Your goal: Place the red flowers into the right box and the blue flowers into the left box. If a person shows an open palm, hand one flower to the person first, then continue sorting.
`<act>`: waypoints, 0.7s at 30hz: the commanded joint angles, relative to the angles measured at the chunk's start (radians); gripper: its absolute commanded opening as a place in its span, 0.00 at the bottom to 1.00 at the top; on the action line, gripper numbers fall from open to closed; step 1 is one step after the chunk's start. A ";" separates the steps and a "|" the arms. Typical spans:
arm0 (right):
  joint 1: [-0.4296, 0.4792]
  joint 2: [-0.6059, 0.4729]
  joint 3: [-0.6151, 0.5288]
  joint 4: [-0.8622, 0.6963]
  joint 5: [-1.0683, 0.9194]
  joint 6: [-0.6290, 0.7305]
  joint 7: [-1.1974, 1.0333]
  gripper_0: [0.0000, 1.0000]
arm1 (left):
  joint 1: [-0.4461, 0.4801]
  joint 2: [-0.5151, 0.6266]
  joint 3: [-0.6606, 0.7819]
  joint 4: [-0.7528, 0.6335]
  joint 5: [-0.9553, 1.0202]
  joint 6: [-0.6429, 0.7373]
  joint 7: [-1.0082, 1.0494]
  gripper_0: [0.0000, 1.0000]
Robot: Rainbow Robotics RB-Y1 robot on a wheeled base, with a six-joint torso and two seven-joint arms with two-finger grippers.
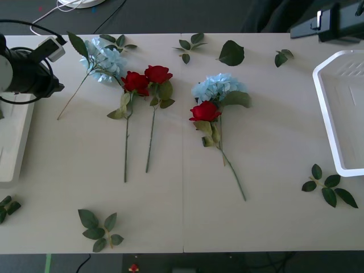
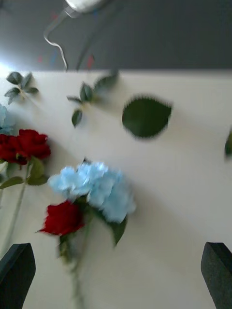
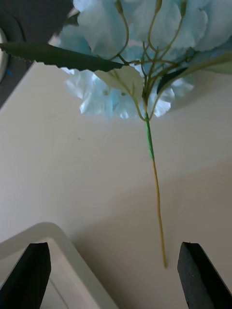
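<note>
Lying loose on the pale tabletop (image 1: 267,187), the flowers look featherlight and floppy: thin wiry stems, soft fabric heads that would crush, so the stem is the place to pinch. The left gripper (image 3: 116,275), fingers spread wide and empty, hovers by the left box (image 1: 11,148), facing one of the blue flowers (image 1: 105,60). The right gripper (image 2: 116,275), also wide open, looks down on another blue cluster (image 2: 96,188) touching a red rose (image 2: 63,217). The right box (image 1: 325,114) sits at the far right edge. Stray leaf sprigs (image 1: 99,227) dot the smooth surface.
</note>
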 commanded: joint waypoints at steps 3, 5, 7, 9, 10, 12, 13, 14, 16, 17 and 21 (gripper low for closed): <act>-0.007 0.042 -0.003 -0.107 0.148 0.130 -0.289 1.00 | 0.020 -0.031 0.011 -0.013 -0.049 -0.025 -0.042 0.75; -0.007 0.071 0.021 -0.145 0.209 0.141 -0.372 1.00 | 0.020 -0.046 0.011 -0.013 -0.072 -0.059 -0.042 0.75; -0.009 0.102 0.057 -0.173 0.265 0.138 -0.459 1.00 | 0.020 -0.063 0.011 -0.007 -0.097 -0.085 -0.042 0.75; -0.007 0.128 0.089 -0.196 0.315 0.132 -0.528 1.00 | 0.018 -0.077 0.011 0.004 -0.103 -0.112 -0.042 0.75; -0.009 0.143 0.109 -0.204 0.349 0.129 -0.571 1.00 | 0.017 -0.088 0.008 0.018 -0.103 -0.131 -0.044 0.76; -0.009 0.172 0.149 -0.211 0.393 0.115 -0.636 1.00 | 0.011 -0.105 -0.015 0.047 -0.103 -0.186 -0.044 0.75; -0.009 0.186 0.164 -0.213 0.413 0.109 -0.660 1.00 | 0.009 -0.111 -0.029 0.062 -0.103 -0.223 -0.042 0.75; -0.007 0.194 0.175 -0.214 0.430 0.104 -0.675 1.00 | 0.009 -0.114 -0.039 0.077 -0.101 -0.249 -0.042 0.76; -0.009 0.220 0.222 -0.230 0.502 0.092 -0.732 1.00 | -0.011 -0.129 -0.081 0.140 -0.100 -0.332 -0.041 0.75; -0.010 0.237 0.250 -0.236 0.541 0.086 -0.766 1.00 | -0.025 -0.140 -0.104 0.185 -0.100 -0.367 -0.041 0.76; -0.030 0.295 0.337 -0.236 0.647 0.083 -0.872 1.00 | -0.078 -0.177 -0.167 0.311 -0.100 -0.459 -0.039 0.75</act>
